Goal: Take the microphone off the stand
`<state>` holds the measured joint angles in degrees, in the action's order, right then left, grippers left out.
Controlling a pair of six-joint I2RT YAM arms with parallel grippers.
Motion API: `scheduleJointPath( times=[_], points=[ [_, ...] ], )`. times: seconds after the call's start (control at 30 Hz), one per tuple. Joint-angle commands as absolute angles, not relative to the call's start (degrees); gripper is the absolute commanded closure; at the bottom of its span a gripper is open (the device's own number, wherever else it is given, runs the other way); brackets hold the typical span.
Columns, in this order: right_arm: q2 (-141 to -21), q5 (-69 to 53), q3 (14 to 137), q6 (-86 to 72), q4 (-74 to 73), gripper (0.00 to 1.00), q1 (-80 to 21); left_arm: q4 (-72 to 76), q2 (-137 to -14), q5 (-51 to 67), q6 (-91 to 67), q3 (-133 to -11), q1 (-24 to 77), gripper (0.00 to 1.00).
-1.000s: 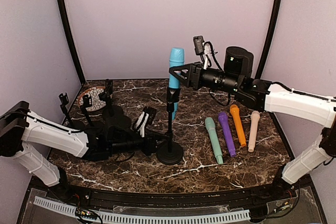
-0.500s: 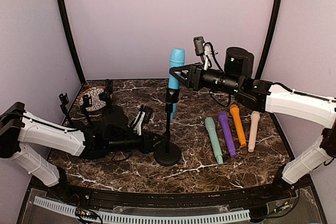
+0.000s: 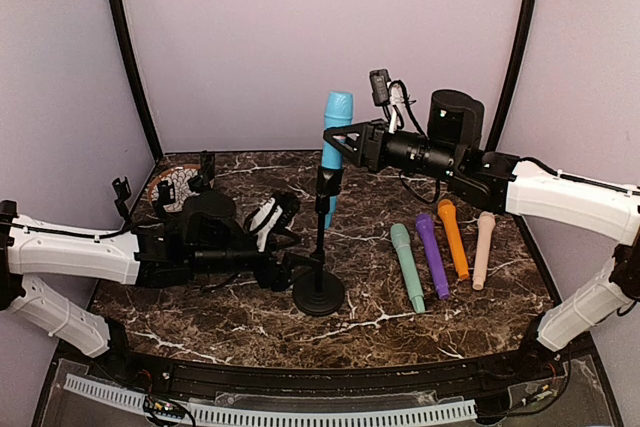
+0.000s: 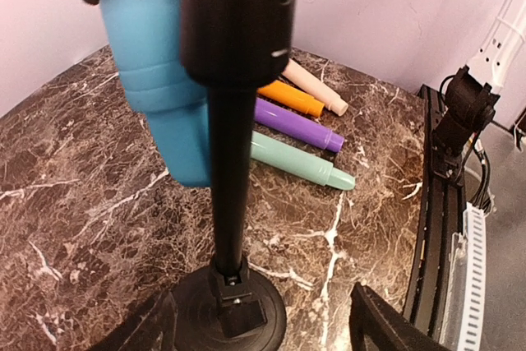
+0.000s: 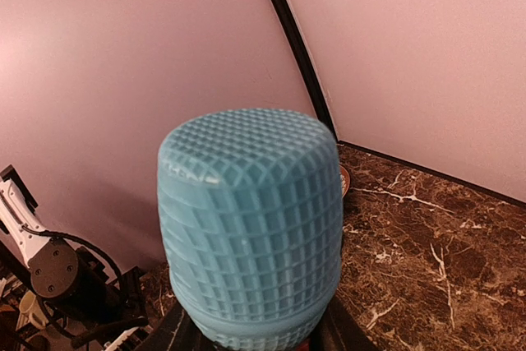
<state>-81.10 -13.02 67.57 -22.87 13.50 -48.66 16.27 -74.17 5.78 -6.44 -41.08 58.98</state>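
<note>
The right arm stretches out level, right gripper point(image 3: 336, 143) clamped on the light-blue plastic microphone point(image 3: 337, 107). The left arm lies low, left gripper point(image 3: 301, 271) spread wide astride the black round-based stand point(image 3: 320, 295).

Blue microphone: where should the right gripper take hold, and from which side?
Grip the blue microphone on its straight body just below the head, above the clip, coming in level from the right. It stands near upright and the clip wraps the lower handle, so lifting up looks clearest.
</note>
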Motion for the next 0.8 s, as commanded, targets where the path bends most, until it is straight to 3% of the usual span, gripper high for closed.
scheduleJointPath(
  times=[0.0, 0.33, 0.77],
  points=[
    [-79.70, -11.88, 67.34, -22.43, 13.71, 0.61, -48.71, 8.53, -73.57, 5.75, 3.78, -43.96, 58.80, 0.27],
    [-79.70, -11.72, 67.24, -22.32, 13.62, 0.60, -48.71, 7.12, -77.32, 6.04, 2.84, -46.17, 58.80, 0.28],
    [-79.91, -11.54, 67.51, -22.12, 13.36, 0.60, -48.69, 8.77, -79.10, 2.62, -0.57, -45.93, 58.80, 0.64]
  ],
)
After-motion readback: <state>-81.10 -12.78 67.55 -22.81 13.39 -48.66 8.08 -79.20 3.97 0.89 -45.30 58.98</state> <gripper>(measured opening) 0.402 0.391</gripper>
